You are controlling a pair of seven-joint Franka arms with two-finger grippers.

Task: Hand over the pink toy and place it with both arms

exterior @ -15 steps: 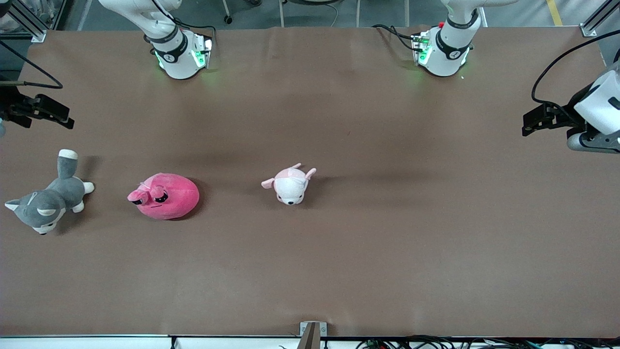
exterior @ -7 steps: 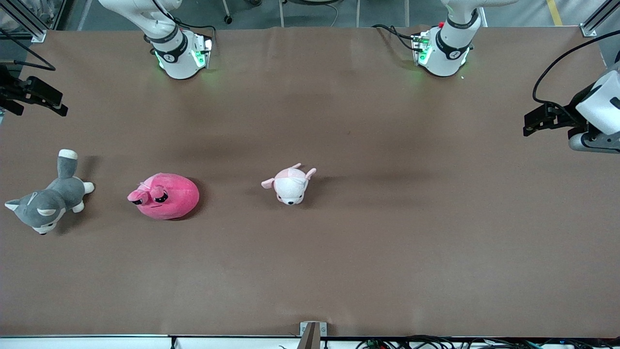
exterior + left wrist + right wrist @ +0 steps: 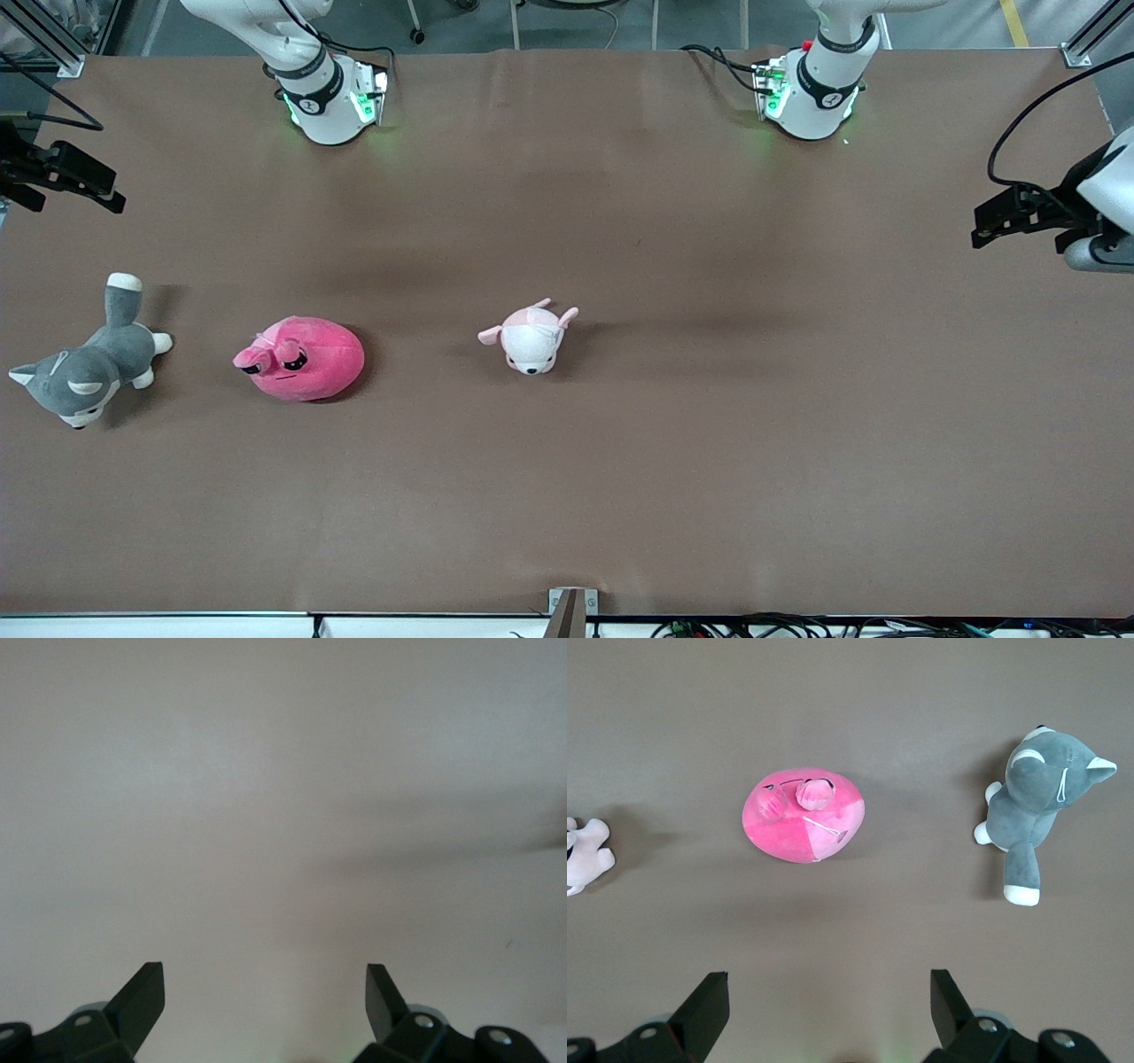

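The pink toy (image 3: 301, 359) lies low and ahead of the right gripper (image 3: 830, 1001), jaws apart; the left gripper (image 3: 266, 992), also apart, is on the move much farther off.

A brown mat (image 3: 620, 461) covers the table; grey floor (image 3: 549, 22) lies above it, cables (image 3: 797, 627) along its near edge.

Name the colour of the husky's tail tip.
White, on the grey husky; clearest in the right wrist view.
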